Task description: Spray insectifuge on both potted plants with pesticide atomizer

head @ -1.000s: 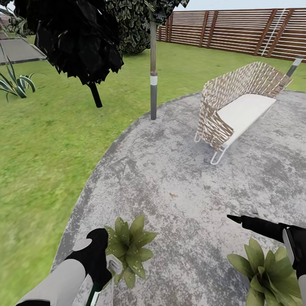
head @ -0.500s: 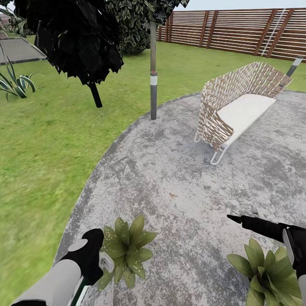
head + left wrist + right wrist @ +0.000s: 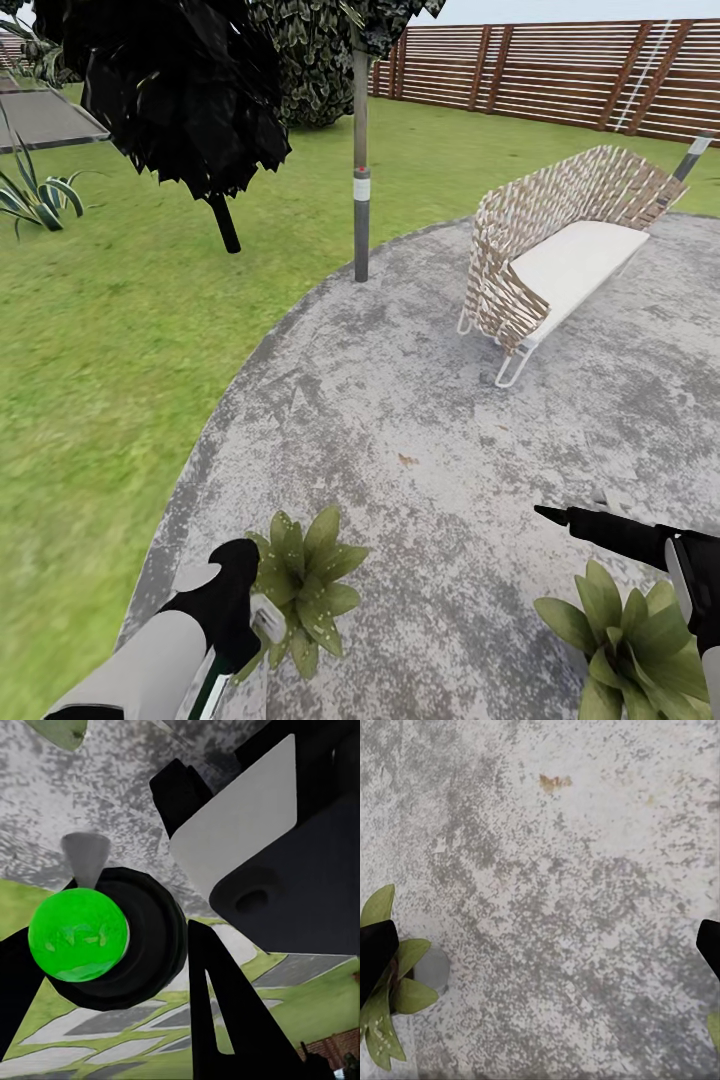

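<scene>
My left gripper point(image 3: 243, 622) is shut on the pesticide atomizer point(image 3: 268, 620). Its pale nozzle head touches the left edge of the left potted plant point(image 3: 305, 585), and its green-and-white body runs down past my hand. The left wrist view shows the atomizer's round green end point(image 3: 78, 934) between my black fingers point(image 3: 225, 1020). The right potted plant point(image 3: 625, 640) stands at the lower right. My right gripper point(image 3: 560, 520) hangs open just above it and holds nothing. In the right wrist view, leaves of a potted plant point(image 3: 390, 997) sit by one fingertip point(image 3: 375, 952).
Both plants stand on a round grey paved patch point(image 3: 420, 400) bordered by grass point(image 3: 100, 350). A wicker bench point(image 3: 560, 250) sits at the back right, a grey pole point(image 3: 361, 190) and a dark tree point(image 3: 180, 90) behind, a wooden fence point(image 3: 560, 70) beyond. A spiky plant point(image 3: 35, 200) grows far left.
My left gripper with the atomizer dipped slightly left and down, then came back right, so the nozzle now sits against the left plant's leaves. The right arm has not moved.
</scene>
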Tool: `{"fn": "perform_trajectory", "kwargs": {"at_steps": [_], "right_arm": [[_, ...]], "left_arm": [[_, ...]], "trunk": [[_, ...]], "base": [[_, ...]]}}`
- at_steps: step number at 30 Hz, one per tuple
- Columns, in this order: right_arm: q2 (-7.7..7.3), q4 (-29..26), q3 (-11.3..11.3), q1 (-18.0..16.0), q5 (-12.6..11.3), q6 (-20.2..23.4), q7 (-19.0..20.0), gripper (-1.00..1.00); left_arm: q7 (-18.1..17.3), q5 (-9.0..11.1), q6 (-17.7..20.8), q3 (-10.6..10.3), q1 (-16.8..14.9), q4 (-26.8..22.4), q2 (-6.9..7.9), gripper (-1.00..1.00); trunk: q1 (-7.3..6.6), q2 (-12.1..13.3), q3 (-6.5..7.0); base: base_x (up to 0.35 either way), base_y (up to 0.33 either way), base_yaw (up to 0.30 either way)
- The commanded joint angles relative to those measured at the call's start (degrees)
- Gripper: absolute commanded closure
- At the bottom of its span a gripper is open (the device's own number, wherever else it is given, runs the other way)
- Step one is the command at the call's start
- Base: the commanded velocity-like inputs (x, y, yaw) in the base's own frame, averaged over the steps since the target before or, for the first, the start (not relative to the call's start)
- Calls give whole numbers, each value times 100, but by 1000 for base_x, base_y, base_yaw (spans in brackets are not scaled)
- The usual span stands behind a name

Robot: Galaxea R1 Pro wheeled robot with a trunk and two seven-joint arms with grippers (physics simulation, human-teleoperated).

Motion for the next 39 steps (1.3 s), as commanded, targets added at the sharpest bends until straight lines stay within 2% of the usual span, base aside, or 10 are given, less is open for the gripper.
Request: {"fn": "perform_trajectory", "kwargs": {"at_steps": [1, 5, 8, 12, 17, 19, 23, 29, 34, 39], "right_arm": [[3, -5, -18, -6, 60, 19, 55, -100], [3, 0, -18, -6, 60, 20, 55, -100], [3, 0, -18, -6, 60, 22, 55, -100], [3, -1, -18, -6, 60, 20, 56, -100], [3, 0, -18, -6, 60, 24, 56, -100], [3, -2, -18, -6, 60, 24, 55, -100], [3, -2, -18, -6, 60, 24, 55, -100], [3, -1, -18, -6, 60, 21, 56, -100], [3, -1, -18, -6, 60, 21, 55, -100], [3, -1, -18, -6, 60, 22, 55, -100]], "left_arm": [[-61, -47, 37, -10, -1, -2, 1, 100], [-176, -46, 41, -5, -29, -29, -12, 100], [-549, -47, 40, 1, -61, -65, -16, 100], [-936, -64, 38, -5, -79, -472, -17, 100], [-989, -81, 37, -5, -131, -656, -10, 100], [-992, -85, 37, -5, -330, -669, -8, 100], [-1027, -90, 39, -8, -476, -672, -14, 100], [-1352, -101, 37, -26, -659, -672, -24, 100], [-1394, -108, 37, -178, -675, -672, -21, 100], [-1397, -109, 37, -212, -830, -672, -23, 100]], "trunk": [[0, -2, -4], [0, -2, -4], [0, -2, -4], [0, -2, -4], [0, -2, -4], [0, -2, -4], [0, -2, -4], [0, -2, -4], [0, -2, -4], [0, -2, -4]], "base": [[0, 0, 0], [0, 0, -58], [0, 0, -212], [0, 0, -207], [0, 0, -29], [0, 0, -2], [0, 0, 0], [0, 0, 0], [0, 0, 0], [0, 0, 0]]}}
